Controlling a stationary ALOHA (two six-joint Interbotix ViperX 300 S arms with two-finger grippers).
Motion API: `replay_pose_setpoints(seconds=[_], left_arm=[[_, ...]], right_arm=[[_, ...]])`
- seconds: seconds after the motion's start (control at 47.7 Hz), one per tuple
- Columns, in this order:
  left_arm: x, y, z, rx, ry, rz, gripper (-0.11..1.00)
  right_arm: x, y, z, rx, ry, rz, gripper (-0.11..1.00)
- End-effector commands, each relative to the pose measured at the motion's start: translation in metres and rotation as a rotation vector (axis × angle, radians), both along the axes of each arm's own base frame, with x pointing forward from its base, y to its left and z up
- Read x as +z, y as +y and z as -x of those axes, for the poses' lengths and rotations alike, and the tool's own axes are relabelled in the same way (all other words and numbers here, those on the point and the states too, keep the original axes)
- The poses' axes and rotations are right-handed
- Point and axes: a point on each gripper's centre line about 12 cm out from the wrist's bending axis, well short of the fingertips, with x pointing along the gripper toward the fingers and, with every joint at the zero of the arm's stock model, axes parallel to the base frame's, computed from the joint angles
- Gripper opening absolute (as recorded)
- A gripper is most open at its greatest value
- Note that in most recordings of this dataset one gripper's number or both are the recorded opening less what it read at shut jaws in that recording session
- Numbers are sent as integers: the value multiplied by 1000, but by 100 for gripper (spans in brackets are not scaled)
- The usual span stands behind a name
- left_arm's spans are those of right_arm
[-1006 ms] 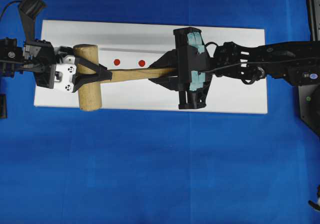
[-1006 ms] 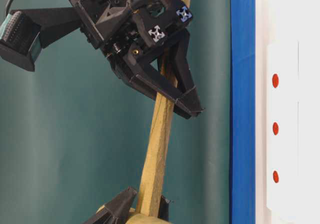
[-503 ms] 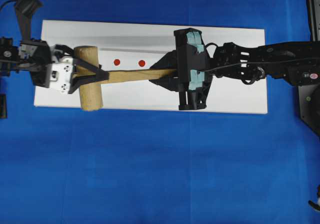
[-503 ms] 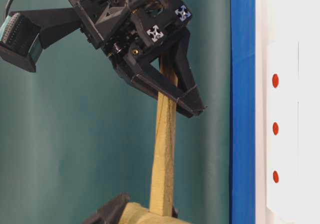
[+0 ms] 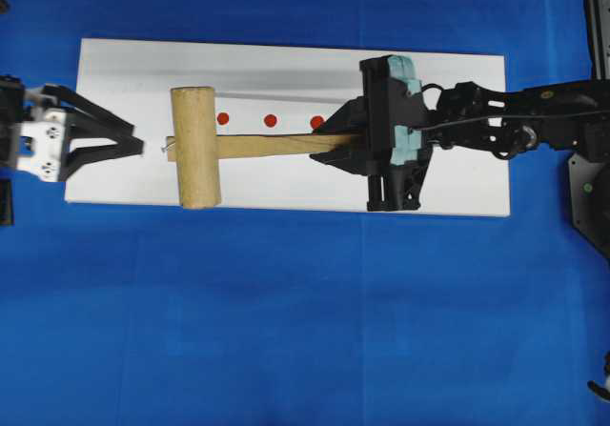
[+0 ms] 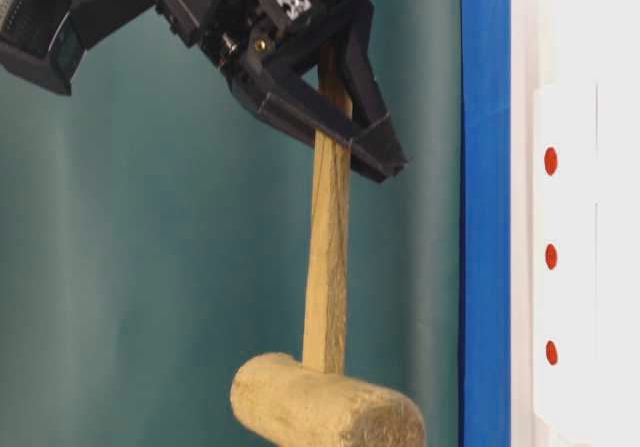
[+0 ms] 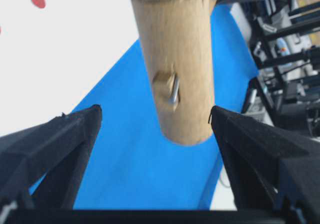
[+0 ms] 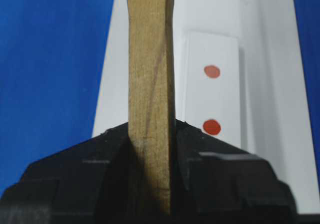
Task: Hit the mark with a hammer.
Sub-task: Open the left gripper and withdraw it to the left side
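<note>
Right gripper (image 5: 335,146) clamped on hammer (image 5: 195,147): squared pale-wood handle, thick cylindrical head, frame centre. Left gripper (image 5: 133,143) spread wide, holding nothing, far left.

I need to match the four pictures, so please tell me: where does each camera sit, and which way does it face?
Overhead: above, facing straight down on the white board; both arms show, open left tool, right tool gripping the light wooden mallet.
Table-level: low, from the side; right tool, hanging mallet.
Left wrist: between its own open fingers, facing the mallet head.
Right wrist: along the handle it clamps.
All four share the mallet and some red round dots.
</note>
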Motion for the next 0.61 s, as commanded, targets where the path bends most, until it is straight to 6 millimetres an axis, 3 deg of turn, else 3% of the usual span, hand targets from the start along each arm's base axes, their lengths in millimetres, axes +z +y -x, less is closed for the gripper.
replay_pose_setpoints(seconds=[0.0,0.272,0.587], left_arm=[[4,-1,4,-5,-4,-9,87],[5,1,7,-13,-9,-44,87],[6,1,6,-163,6,-438,86]], right_arm=[[16,0,1,-5,-45,-5,7],[15,3,1,-16,-38,-49,7],[1,52,-5,13,-11,-194,7]])
